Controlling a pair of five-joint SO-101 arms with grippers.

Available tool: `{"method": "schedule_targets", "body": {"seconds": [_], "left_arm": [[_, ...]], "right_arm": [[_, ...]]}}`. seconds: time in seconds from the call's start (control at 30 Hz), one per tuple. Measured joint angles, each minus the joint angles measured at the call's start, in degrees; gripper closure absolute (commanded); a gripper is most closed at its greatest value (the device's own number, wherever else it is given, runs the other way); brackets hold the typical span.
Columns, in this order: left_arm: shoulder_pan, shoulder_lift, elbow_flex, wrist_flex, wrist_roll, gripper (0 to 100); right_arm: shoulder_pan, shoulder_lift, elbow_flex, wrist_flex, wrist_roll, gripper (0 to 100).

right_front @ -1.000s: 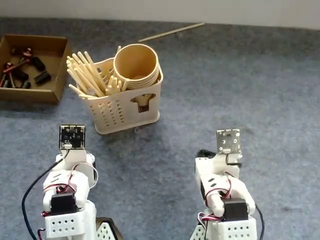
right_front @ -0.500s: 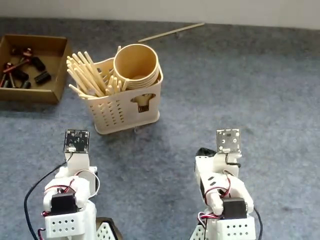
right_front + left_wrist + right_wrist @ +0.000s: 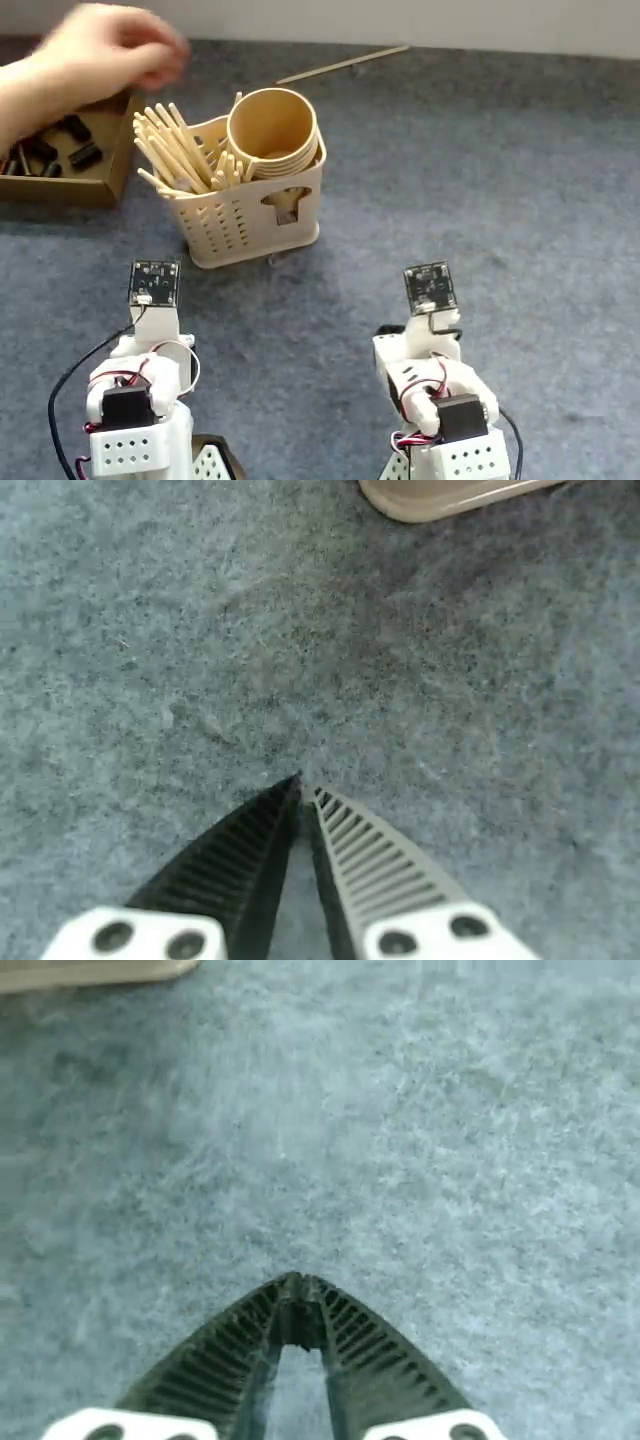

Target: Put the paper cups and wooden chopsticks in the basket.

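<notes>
Surface: a grey carpeted tabletop (image 3: 520, 170) covered the high view, with a pale strip of wall (image 3: 480, 18) along the top edge.

Containers: a cream slotted basket (image 3: 250, 220) stood upright on the carpet, left of centre in the upper half of the frame. A nested stack of paper cups (image 3: 272, 125) sat mouth-up in its right side. A bundle of wooden chopsticks (image 3: 180, 150) stood in its left side, fanned and leaning out toward the upper left. One loose thin stick (image 3: 342, 63) lay on the carpet near the top edge, above and right of the basket and apart from it. A brown cardboard box (image 3: 70, 190) sat at the left edge, holding small dark parts (image 3: 80, 155). A person's hand (image 3: 110, 50), blurred, hung over the box at the upper left, touching neither basket nor contents.

Arms: the left arm (image 3: 140, 390) stood at lower left and the right arm (image 3: 435, 395) at lower right, both below the basket and well apart from it. The left gripper (image 3: 300, 785) was closed, tips meeting over the carpet, with the basket's foot (image 3: 440, 495) at the top of its wrist view. The right gripper (image 3: 297, 1285) was likewise closed tip to tip above the carpet.

Open room: unbroken carpet ran from the basket to the right edge and between the two arms
</notes>
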Motion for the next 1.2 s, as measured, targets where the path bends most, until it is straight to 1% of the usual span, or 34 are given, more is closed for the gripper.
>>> {"method": "schedule_targets", "body": {"seconds": [0.13, 0.3, 1.0, 1.2], "left_arm": [[0.0, 0.0, 0.0, 0.0, 0.0, 99], [0.0, 0.0, 0.0, 0.0, 0.0, 99], [0.0, 0.0, 0.0, 0.0, 0.0, 99], [0.0, 0.0, 0.0, 0.0, 0.0, 99]], "right_arm": [[-0.1, 0.5, 0.0, 0.1, 1.1, 99.1], [-0.1, 5.0, 0.4, -2.6, 3.7, 99.1], [-0.1, 5.6, 0.4, -3.4, 3.8, 99.1], [1.0, 5.6, 0.4, -3.4, 3.8, 99.1]]}}
